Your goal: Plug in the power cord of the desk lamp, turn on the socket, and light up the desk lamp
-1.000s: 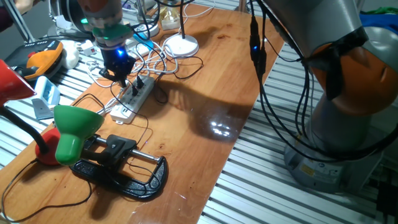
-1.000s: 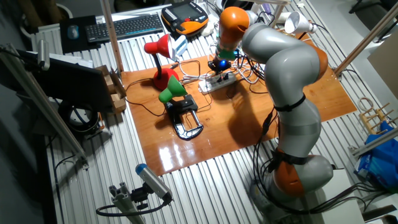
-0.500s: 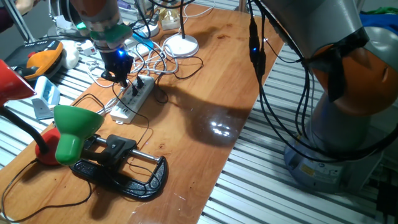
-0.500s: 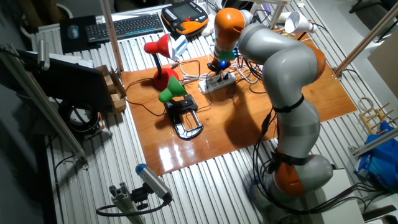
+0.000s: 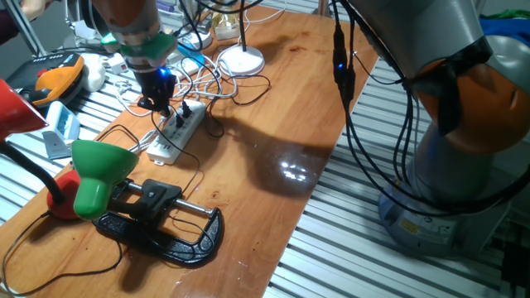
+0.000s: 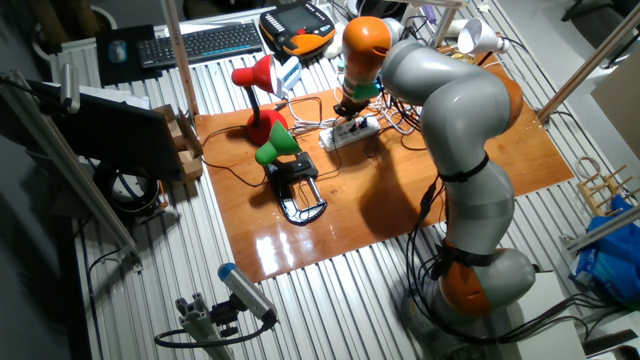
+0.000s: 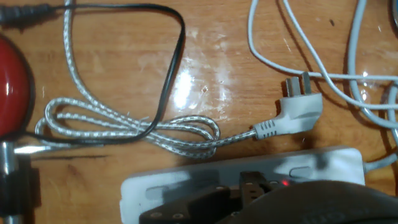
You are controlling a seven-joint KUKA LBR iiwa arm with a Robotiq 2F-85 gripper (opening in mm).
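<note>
The white power strip (image 5: 175,136) lies on the wooden table, also seen in the other fixed view (image 6: 352,130) and along the bottom of the hand view (image 7: 186,180). A small red light (image 7: 285,183) glows on it. A small black plug (image 5: 189,108) sits in an outlet near its far end. The green desk lamp (image 5: 98,168) stands on its black clamp base (image 5: 166,225) at the front left, its shade not visibly lit. Its thin black cord (image 7: 177,53) loops over the wood. My gripper (image 5: 157,103) hovers just above the strip's far end, shut and empty.
A loose white plug (image 7: 300,107) on a braided silver cable (image 7: 124,127) lies beside the strip. White cables (image 5: 211,79) tangle behind it. A white round-based lamp (image 5: 242,60) stands at the back. A red lamp (image 5: 16,103) stands at the left, and its base (image 7: 11,93) also shows in the hand view.
My gripper has turned slightly in place. Nothing else has moved.
</note>
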